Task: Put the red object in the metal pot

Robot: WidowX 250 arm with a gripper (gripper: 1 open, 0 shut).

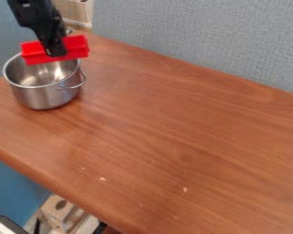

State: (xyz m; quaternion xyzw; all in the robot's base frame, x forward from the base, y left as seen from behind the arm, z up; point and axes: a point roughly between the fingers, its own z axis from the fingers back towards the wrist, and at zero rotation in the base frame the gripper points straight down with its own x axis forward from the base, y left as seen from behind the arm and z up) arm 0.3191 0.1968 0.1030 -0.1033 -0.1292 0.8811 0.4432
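The red object (54,49), a bright red oblong block, hangs level in the air just above the far rim of the metal pot (44,82). My black gripper (52,47) comes down from the top left and is shut on the block's middle. The shiny silver pot stands on the wooden table near its left corner, with its small handle toward the right. Its inside shows bare.
The brown wooden table (174,128) stretches right and toward the front, with its front edge running diagonally at lower left. A blue-grey wall (222,37) stands behind it. A pale box (73,11) sits at the wall behind the gripper.
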